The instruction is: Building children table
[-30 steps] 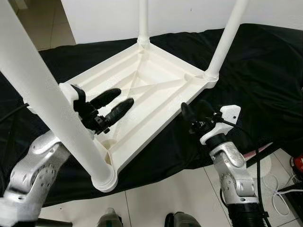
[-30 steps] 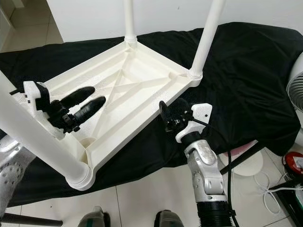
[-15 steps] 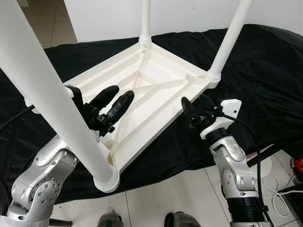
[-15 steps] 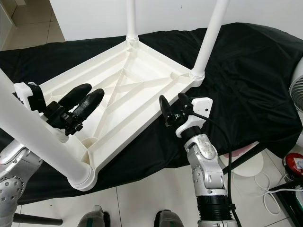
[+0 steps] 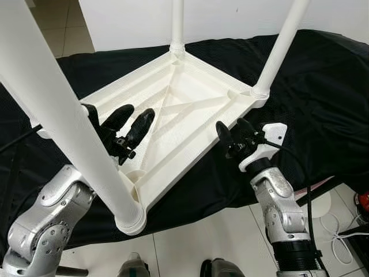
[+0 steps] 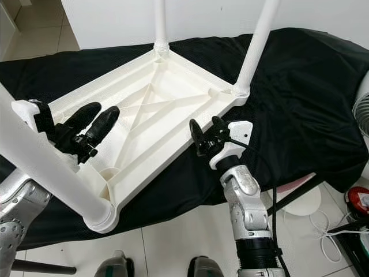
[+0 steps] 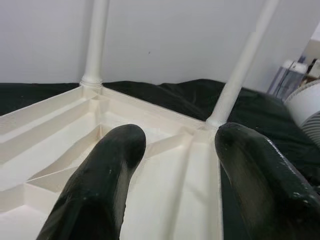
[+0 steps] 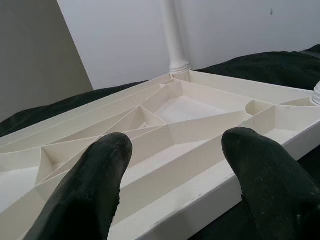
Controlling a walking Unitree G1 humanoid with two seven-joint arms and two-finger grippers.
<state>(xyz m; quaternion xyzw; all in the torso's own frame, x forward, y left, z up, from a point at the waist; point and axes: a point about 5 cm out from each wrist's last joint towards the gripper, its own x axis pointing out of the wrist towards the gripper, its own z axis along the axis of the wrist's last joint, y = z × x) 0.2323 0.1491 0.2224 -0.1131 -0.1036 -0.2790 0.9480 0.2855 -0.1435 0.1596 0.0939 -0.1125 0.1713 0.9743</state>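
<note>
The white children's table lies upside down on a black cloth, its ribbed underside facing up. Four legs stand upright: a near one at the front corner, a far one, a right one and a left one mostly hidden behind the near one. My left gripper hovers open over the underside just behind the near leg, with nothing between its fingers. My right gripper is open beside the table's right rim, low over the cloth and pointing across the frame.
The cloth-covered surface ends in front of me, with tiled floor below. At the right edge stand a white fan, white cables and a red thing. A white wall lies behind.
My right gripper has shifted a little toward the table's rim. The left gripper has drawn slightly back and left over the underside. The view has moved slightly.
</note>
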